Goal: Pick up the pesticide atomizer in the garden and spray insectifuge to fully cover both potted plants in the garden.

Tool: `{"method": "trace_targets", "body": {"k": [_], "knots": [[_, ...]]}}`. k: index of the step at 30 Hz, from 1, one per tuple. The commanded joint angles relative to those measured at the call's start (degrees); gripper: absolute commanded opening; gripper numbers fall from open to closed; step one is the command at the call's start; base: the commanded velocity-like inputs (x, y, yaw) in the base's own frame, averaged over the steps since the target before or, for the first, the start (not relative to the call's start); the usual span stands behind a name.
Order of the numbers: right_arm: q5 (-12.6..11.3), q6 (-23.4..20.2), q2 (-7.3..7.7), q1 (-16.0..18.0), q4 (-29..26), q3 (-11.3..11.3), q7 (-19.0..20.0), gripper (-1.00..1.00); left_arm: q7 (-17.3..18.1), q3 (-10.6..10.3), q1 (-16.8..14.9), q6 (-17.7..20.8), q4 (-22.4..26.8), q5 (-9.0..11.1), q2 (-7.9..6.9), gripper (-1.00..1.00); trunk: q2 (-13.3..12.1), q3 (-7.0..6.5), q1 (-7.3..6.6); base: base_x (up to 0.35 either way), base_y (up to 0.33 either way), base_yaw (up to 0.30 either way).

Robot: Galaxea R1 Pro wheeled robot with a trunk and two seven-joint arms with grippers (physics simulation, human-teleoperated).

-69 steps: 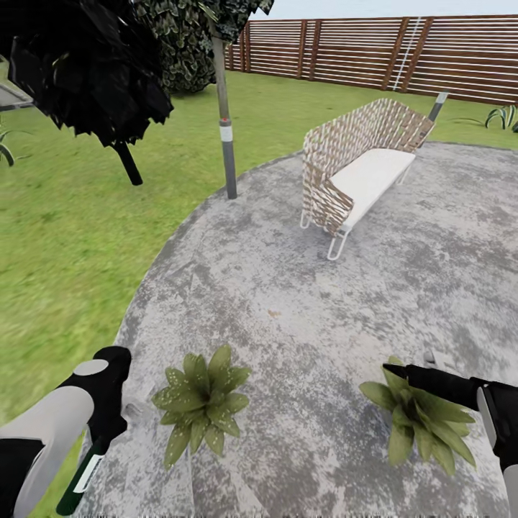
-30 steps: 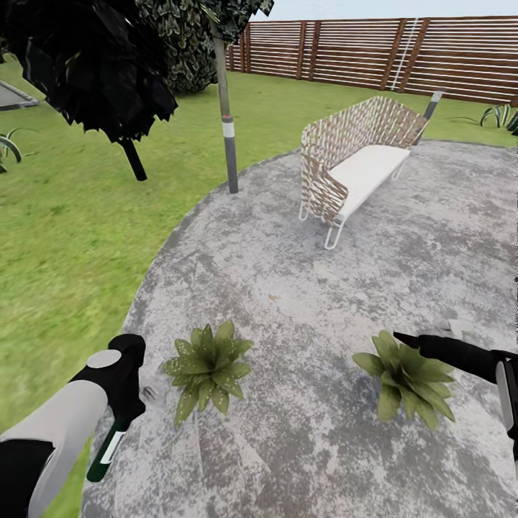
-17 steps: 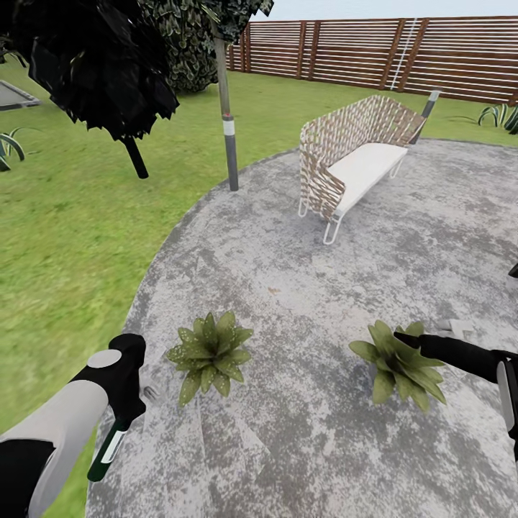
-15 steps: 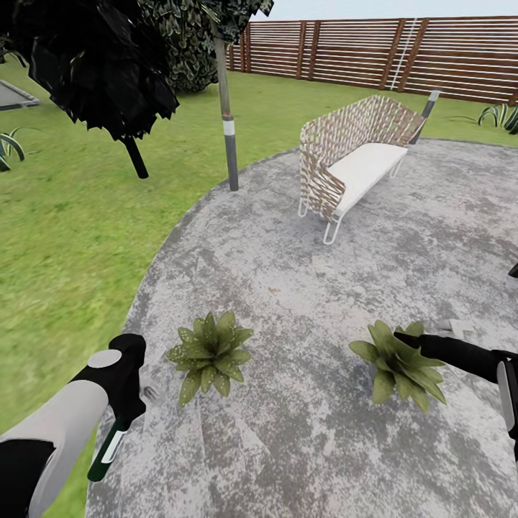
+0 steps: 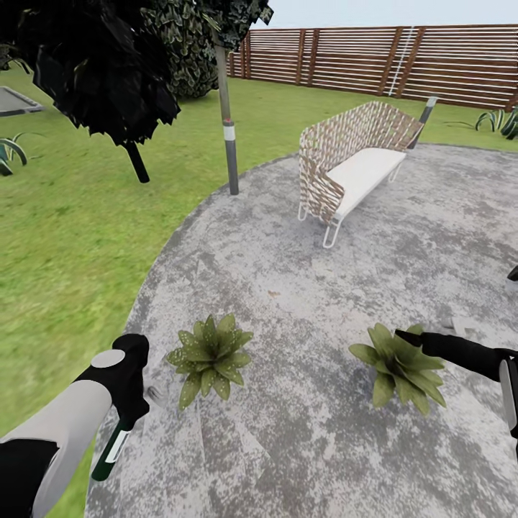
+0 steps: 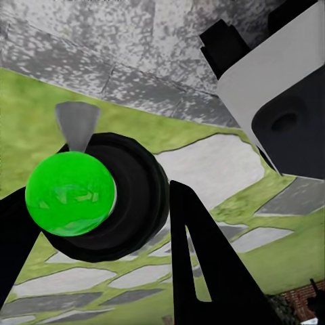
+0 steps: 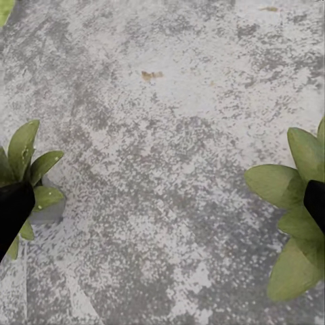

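Two potted plants stand on the round paved patch: the left plant (image 5: pixel 208 350) and the right plant (image 5: pixel 398 365), both also in the right wrist view, left plant (image 7: pixel 30 166) and right plant (image 7: pixel 291 203). My left gripper (image 5: pixel 129 411) is shut on the pesticide atomizer (image 5: pixel 112 450), whose green-and-white body hangs down, just left of the left plant. In the left wrist view the atomizer (image 6: pixel 70 193) is a bright green round end between black fingers (image 6: pixel 203 264). My right gripper (image 5: pixel 406 335) hovers over the right plant; it is open (image 7: pixel 164 206).
A wicker bench (image 5: pixel 352 169) with a white seat stands at the far side of the paving (image 5: pixel 302 273). A grey pole (image 5: pixel 229 140) and a dark tree (image 5: pixel 93 65) rise at the paving's left edge. Grass (image 5: pixel 65 237) lies left, a wooden fence (image 5: pixel 403 57) behind.
The whole picture has shifted, so the camera moved: both plants now sit higher in the picture than 2.3 s ago. The left gripper still holds the atomizer.
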State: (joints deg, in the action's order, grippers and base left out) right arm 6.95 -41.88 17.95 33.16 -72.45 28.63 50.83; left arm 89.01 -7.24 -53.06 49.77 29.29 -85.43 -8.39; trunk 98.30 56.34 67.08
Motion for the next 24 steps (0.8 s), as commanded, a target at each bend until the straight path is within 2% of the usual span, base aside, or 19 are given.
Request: {"method": "trace_targets", "body": {"k": [1, 5, 9, 11, 13, 14, 15, 16, 18, 21, 24], "knots": [[0.6, -0.2, -0.02, 0.1, -0.1, 0.1, 0.6, 1.00, 0.5, -0.3, 0.0, 0.6, 0.1, -0.3, -0.05, -1.00, 0.0, -0.05, 0.00, 0.000, 0.000, 0.000], [0.6, -0.1, -0.02, 0.1, -0.1, 0.1, 0.6, 1.00, 0.5, -0.2, 0.0, 0.5, 0.4, -0.3, -0.07, -1.00, 0.0, -0.41, 0.00, 0.000, 0.000, 0.000], [0.6, -0.1, -0.02, 0.1, -0.1, 0.1, 0.6, 1.00, 0.4, 0.0, 0.0, 0.4, 4.1, 0.0, -0.28, -1.00, 0.0, -0.77, 0.00, 0.000, 0.000, 0.000], [0.6, -0.1, -0.02, 0.1, -0.1, 0.1, 0.6, 1.00, 0.4, 1.2, 0.0, 0.3, 4.7, 0.4, -0.30, -1.00, 0.0, -0.95, 0.00, 0.000, 0.000, 0.000], [0.6, -0.1, -0.02, 0.1, -0.1, 0.1, 0.6, 1.00, 0.3, 5.2, 0.0, 0.1, 5.6, 2.0, -0.31, -1.00, 0.0, -1.13, 0.00, 0.000, 0.000, 0.000], [0.6, -0.1, -0.02, 0.1, -0.1, 0.1, 0.6, 1.00, -0.1, 8.3, 0.0, -1.2, 7.4, 3.4, -0.32, -1.00, 0.0, -1.22, 0.00, 0.000, 0.000, 0.000], [0.6, -0.1, -0.02, 0.1, -0.1, 0.1, 0.6, 1.00, -0.8, 12.3, 0.0, -4.4, 9.6, 5.4, -0.32, -1.00, 0.0, -1.30, 0.00, 0.000, 0.000, 0.000], [0.6, -0.1, -0.02, 0.1, -0.1, 0.1, 0.6, 1.00, -1.5, 15.2, 0.0, -6.6, 10.6, 7.4, -0.31, -1.00, 0.0, -1.35, 0.00, 0.000, 0.000, 0.000], [0.6, -0.1, -0.02, 0.1, -0.1, 0.1, 0.6, 1.00, -2.8, 19.2, 0.0, -8.9, 11.2, 10.5, -0.31, -1.00, 0.0, -1.40, 0.00, 0.000, 0.000, 0.000], [0.6, -0.1, -0.02, 0.1, 0.0, 0.1, 0.5, 1.00, -6.2, 23.9, 0.0, -13.6, 11.6, 15.7, -0.31, -1.00, 0.0, -1.43, 0.00, 0.000, 0.000, 0.000], [0.6, -0.1, -0.13, 0.1, 0.0, 0.1, 0.5, 1.00, -9.3, 26.0, 0.0, -18.2, 11.6, 20.4, -0.21, -1.00, 0.0, -1.43, 0.00, 0.000, 0.000, 0.000]]}}
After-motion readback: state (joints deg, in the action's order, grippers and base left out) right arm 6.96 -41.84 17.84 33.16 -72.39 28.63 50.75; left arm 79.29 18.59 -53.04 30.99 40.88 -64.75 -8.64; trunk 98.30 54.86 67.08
